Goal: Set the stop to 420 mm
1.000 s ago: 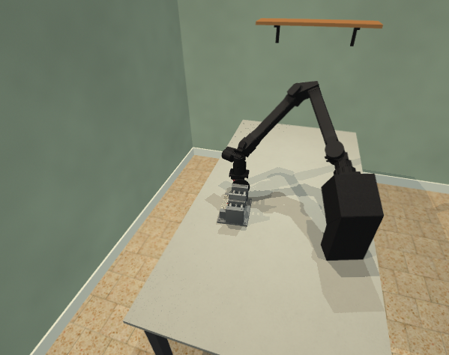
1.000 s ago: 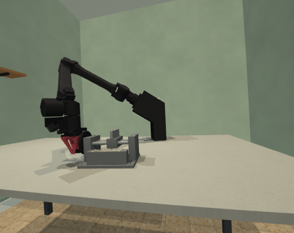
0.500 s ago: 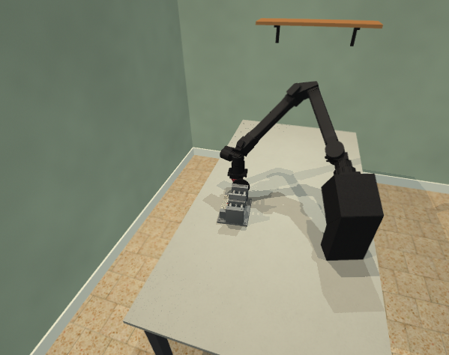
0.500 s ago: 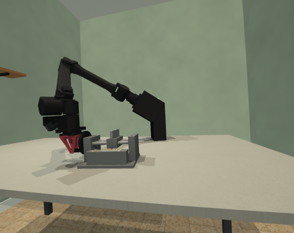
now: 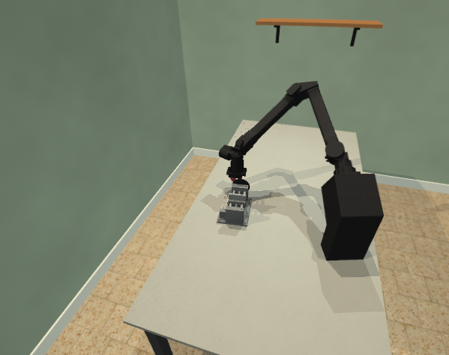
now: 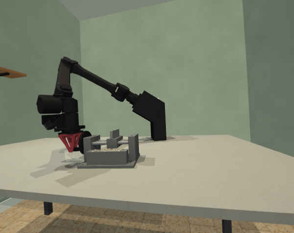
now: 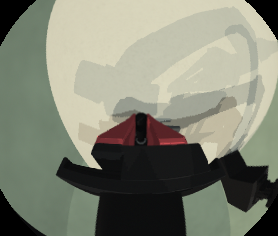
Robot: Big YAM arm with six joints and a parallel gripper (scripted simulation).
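A grey stop unit [image 5: 234, 216] [image 6: 106, 158] stands on the table. Its sliding stop block [image 5: 237, 197] [image 6: 113, 143] sits on two rods, between the end plates. A pale scale [image 6: 104, 150] with a small red mark lies along the housing top; its numbers are too small to read. The black handwheel [image 5: 244, 184] [image 6: 82, 141] is on the unit's end, facing my gripper. My gripper [image 6: 71, 151] [image 7: 141, 117] points down beside the wheel, with its red fingers shut on the handwheel's black crank handle [image 6: 77, 149]. The fingertips are hidden in the top view.
The table [image 5: 231, 282] [image 6: 192, 170] carries the unit and the arm's black base [image 5: 350, 217] [image 6: 159, 125]. The table's long edge lies close beyond the unit in the top view. An orange wall shelf [image 5: 318, 23] [image 6: 9, 71] hangs well above the table.
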